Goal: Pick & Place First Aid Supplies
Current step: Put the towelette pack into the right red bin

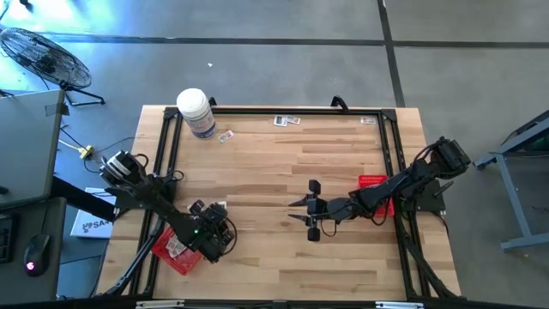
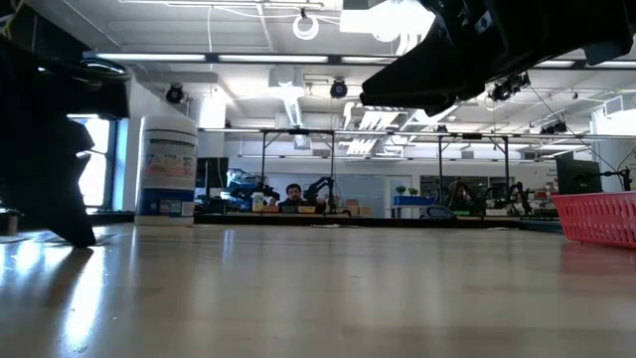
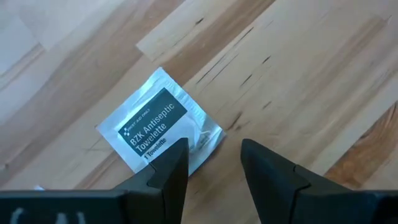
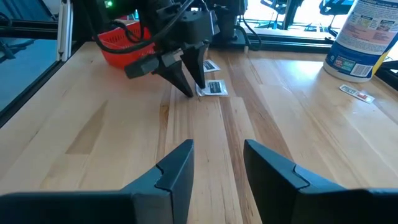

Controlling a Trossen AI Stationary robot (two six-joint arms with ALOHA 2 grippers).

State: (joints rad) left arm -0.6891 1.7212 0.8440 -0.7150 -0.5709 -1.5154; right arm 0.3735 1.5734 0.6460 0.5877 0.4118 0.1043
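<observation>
A silver towelette packet with a dark label [image 3: 158,127] lies flat on the wood. My left gripper [image 3: 214,165] is open and points down over the packet's near corner. The right wrist view shows that gripper [image 4: 194,89] low at the packet [image 4: 213,88], with a second packet [image 4: 210,65] just behind. In the high view the left gripper [image 1: 214,230] is beside the left red tray [image 1: 171,253]. My right gripper [image 1: 296,210] is open, hovers mid-table and points at the left gripper. More packets [image 1: 287,120] lie along the far edge. My left gripper comes at the towelette packet from above, pointing down. One finger [image 3: 168,171] stands over the packet's corner [image 3: 202,146] and the other over bare wood. I cannot tell whether that fingertip touches the packet, which lies flat on the table.
A large white jar [image 1: 196,112] stands at the far left, with a packet [image 1: 225,136] beside it. A second red tray [image 1: 373,190] sits under the right arm. A black frame rail [image 1: 283,110] runs round the table. Bare wood lies between the two grippers.
</observation>
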